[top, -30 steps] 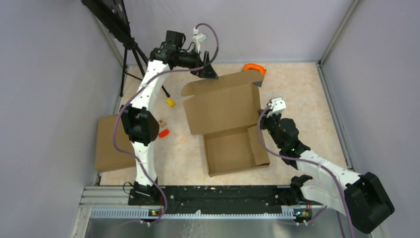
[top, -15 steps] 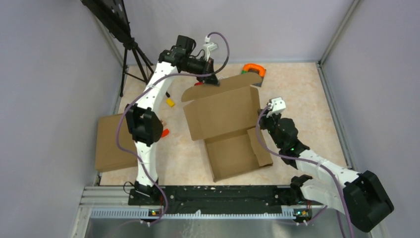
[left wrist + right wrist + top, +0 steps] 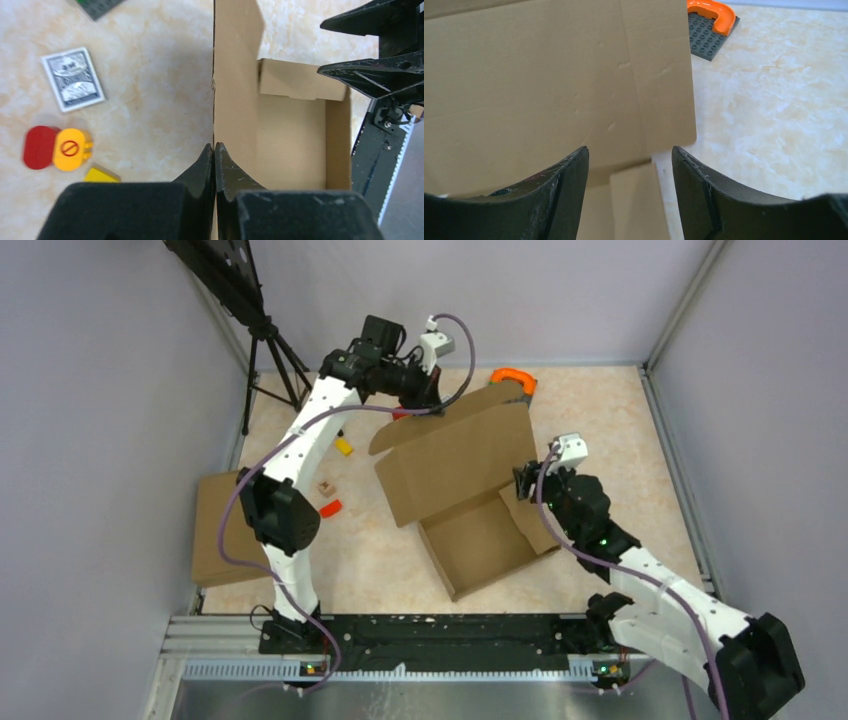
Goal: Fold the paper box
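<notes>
Paper box point(image 3: 455, 465) swung; left pincer point(image 3: 214, 146) clamps its edge; right pincer point(image 3: 629, 150) opened.

The only sign that can be read is a red circle with a slash through it (the usual "forbidden" mark). It is printed on the face of a small yellow block point(image 3: 71, 149) that lies on the table point(image 3: 150, 100), touching a red block point(image 3: 39, 147). Near them lies a playing card point(image 3: 73, 78), its grey back printed with an ornate pattern inside a white border, too fine to show any letters or numbers.
</notes>
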